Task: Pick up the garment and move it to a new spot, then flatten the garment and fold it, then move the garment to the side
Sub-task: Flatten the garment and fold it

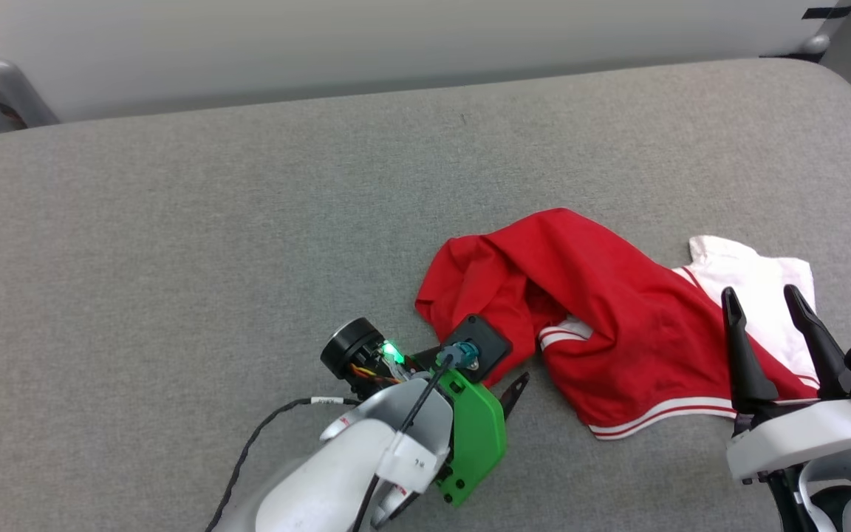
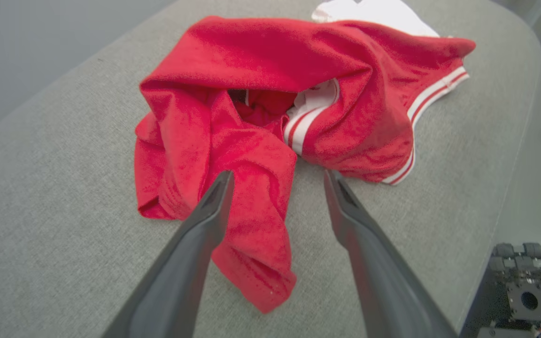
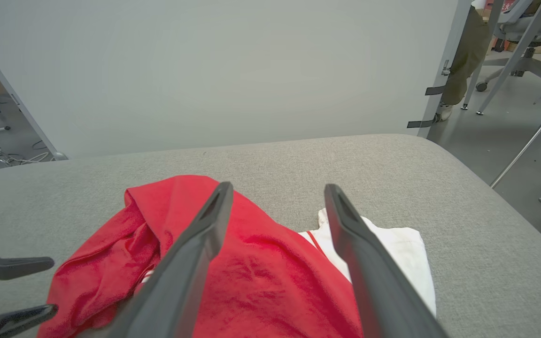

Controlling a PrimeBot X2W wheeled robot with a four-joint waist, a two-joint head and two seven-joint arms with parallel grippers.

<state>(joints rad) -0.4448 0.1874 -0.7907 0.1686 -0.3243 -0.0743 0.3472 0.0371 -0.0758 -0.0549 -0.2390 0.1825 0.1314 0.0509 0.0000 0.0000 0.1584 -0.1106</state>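
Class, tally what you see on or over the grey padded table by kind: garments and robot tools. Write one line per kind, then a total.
Garments: 1 (red jersey T-shirt, crumpled)
Robot tools: 2 (left tool and right tool, both open)
Total: 3

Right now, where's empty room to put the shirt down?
Biggest bare patch: the grey table left of the red garment, out to its left edge. A bare strip also runs between the garment and the white wall. Crowded: front right, where the open left fingers and right fingers hover at either end of the garment.
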